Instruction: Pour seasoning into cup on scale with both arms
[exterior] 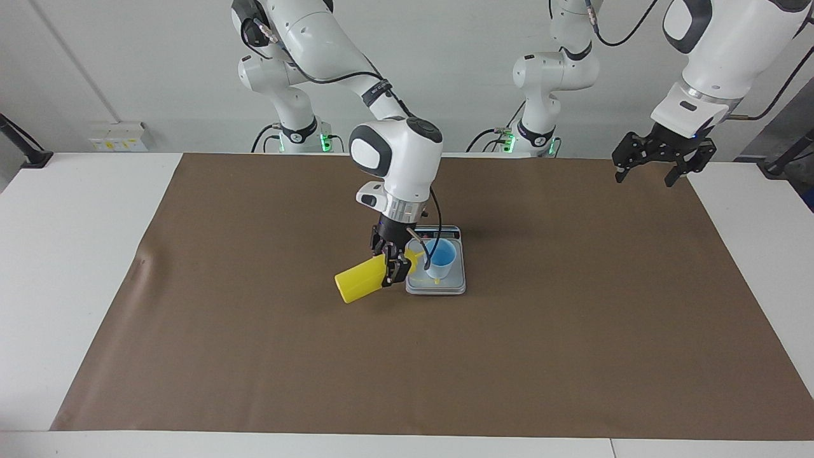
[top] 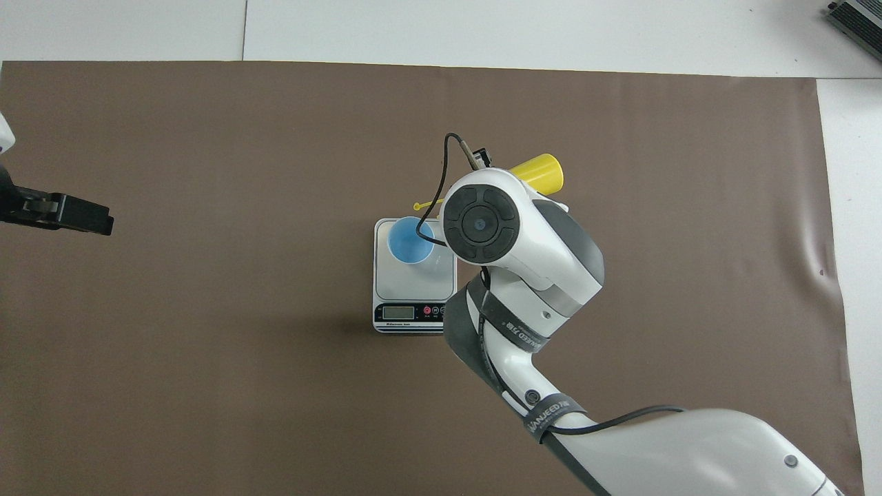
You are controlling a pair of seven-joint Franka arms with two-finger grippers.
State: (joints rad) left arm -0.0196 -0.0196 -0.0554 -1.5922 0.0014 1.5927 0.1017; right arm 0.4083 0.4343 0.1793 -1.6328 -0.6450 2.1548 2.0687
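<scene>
While the right pincer (exterior: 393, 267) is clamped round the neck end of the yellow seasoning bottle (exterior: 360, 280), the bottle lies tipped almost level at the centre of the frame, its nozzle aimed at the rim of the cup (exterior: 440, 257). That light-blue cup stands on the scale (exterior: 439, 286), which rests on the brown mat of the worktop (exterior: 76, 254), display strip toward the robots. From above, the cup (top: 411, 241) looks blue and bare inside, so I judge the pour has only just begun or not yet started; I see no stream. Picking up, carrying and tilting seem done; dosing and setting the bottle down remain. At the upper right of the frame the left pincer (exterior: 648, 170) waits in the air, fingers spread apart, holding nothing.
</scene>
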